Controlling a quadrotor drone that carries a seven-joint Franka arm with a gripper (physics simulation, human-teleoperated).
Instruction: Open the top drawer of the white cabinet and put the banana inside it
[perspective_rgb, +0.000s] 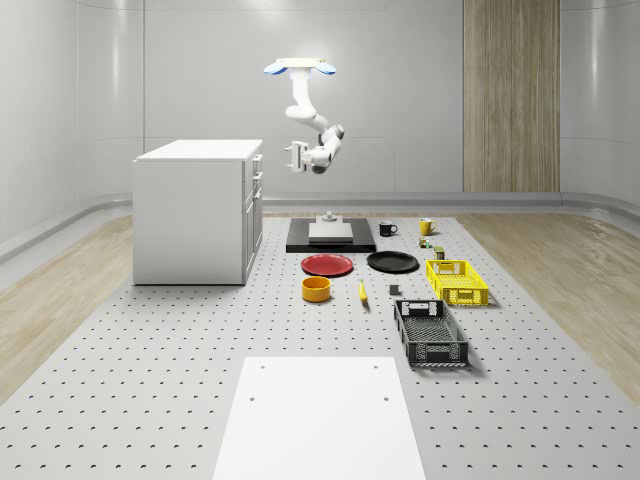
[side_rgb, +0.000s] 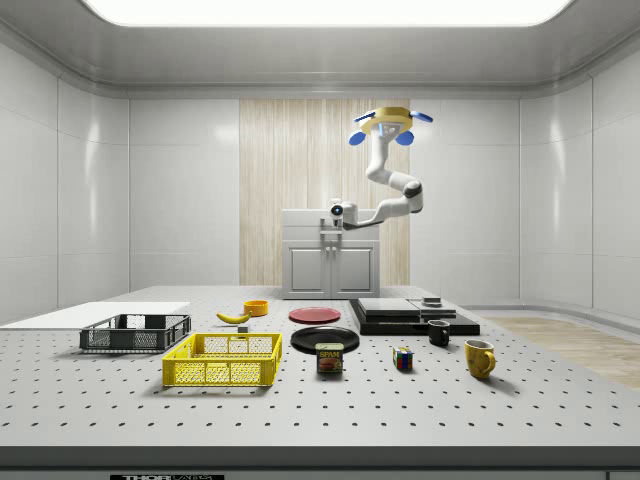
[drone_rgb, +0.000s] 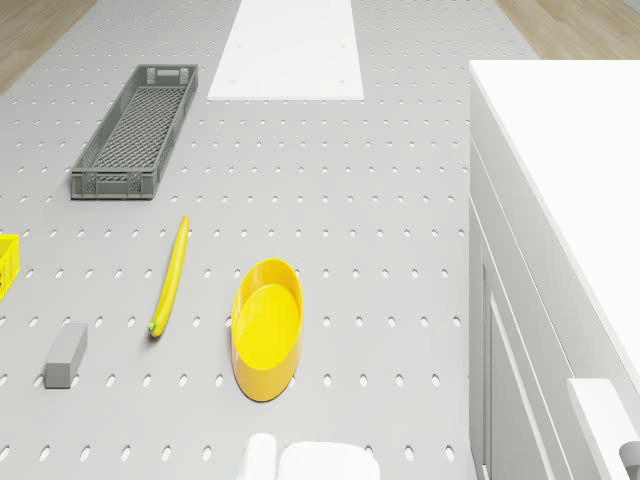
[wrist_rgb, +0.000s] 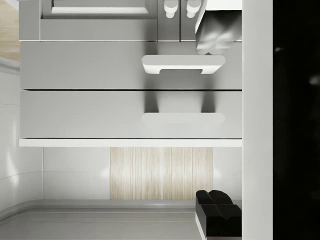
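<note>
My claw (perspective_rgb: 296, 156) hangs in the air just off the front of the white cabinet (perspective_rgb: 197, 212), level with its top edge and not touching it; its fingers (wrist_rgb: 216, 31) stand apart with nothing between them. Through the wrist camera I face the top drawer (wrist_rgb: 130, 114), shut flush, with its handle (wrist_rgb: 183, 118) straight ahead. My arm bends up from the claw to my drone body (perspective_rgb: 301, 68), which hovers high over the table (perspective_rgb: 150, 380), to the right of the cabinet in the whole-scene view.

The banana (drone_rgb: 170, 277) lies flat on the table, well below me and well apart from my claw. It sits just right of the yellow bowl (drone_rgb: 267, 327) in the whole-scene view, with the grey crate (drone_rgb: 135, 132) nearer that camera.
</note>
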